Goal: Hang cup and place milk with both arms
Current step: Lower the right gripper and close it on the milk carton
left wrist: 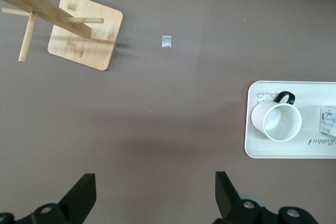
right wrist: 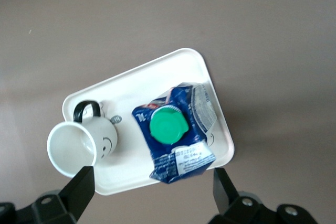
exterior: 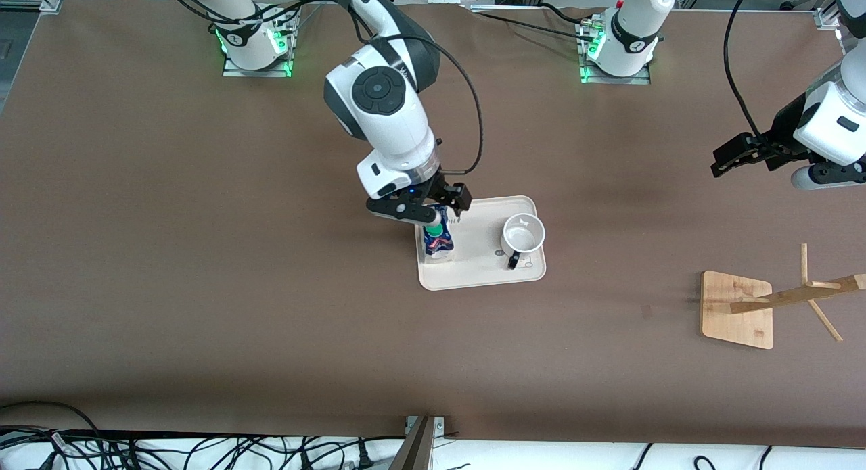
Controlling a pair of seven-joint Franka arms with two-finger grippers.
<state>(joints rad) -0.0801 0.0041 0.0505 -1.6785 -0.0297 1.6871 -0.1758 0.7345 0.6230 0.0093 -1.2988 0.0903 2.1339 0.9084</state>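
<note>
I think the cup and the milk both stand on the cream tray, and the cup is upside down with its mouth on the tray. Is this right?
Not quite. The cup and the milk do both stand on the cream tray, but the cup is upright, not upside down: its open mouth faces up and you see its white inside. The front view shows this, and the left wrist view too.

- My right arm (exterior: 382,111) is big, white and round, with dark grey joints.
- A black cable (exterior: 467,84) loops beside it.
- My right gripper (exterior: 433,209) and left gripper (exterior: 734,155) are black.
- Green lights glow at my bases (exterior: 254,47).
</note>
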